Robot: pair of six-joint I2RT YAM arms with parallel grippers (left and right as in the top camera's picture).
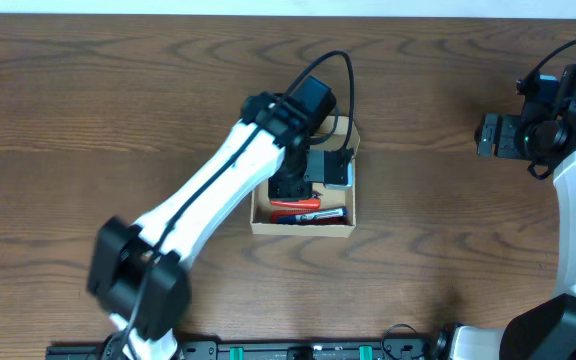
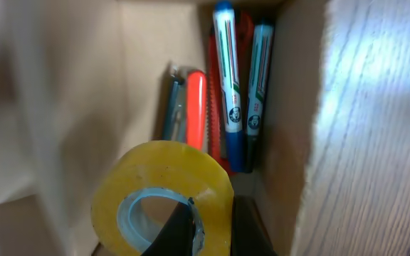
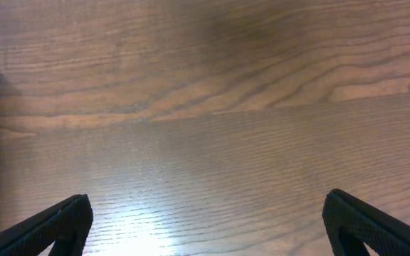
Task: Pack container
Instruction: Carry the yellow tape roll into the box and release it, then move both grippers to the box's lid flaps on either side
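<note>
As the left gripper [image 2: 212,229] clamps the yellow tape roll [image 2: 155,188] by its rim, the container [image 1: 303,229] lies right under it, markers [image 2: 237,78] lying crosswise. The right gripper [image 3: 208,222] gapes empty, well away from it.

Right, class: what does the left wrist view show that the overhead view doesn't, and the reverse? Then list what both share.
Left wrist only: the left gripper shut on a yellow tape roll. Overhead only: the open right gripper, well apart from the cardboard box, and the whole left arm. Both: that box, the red tool inside it, the wooden table.
</note>
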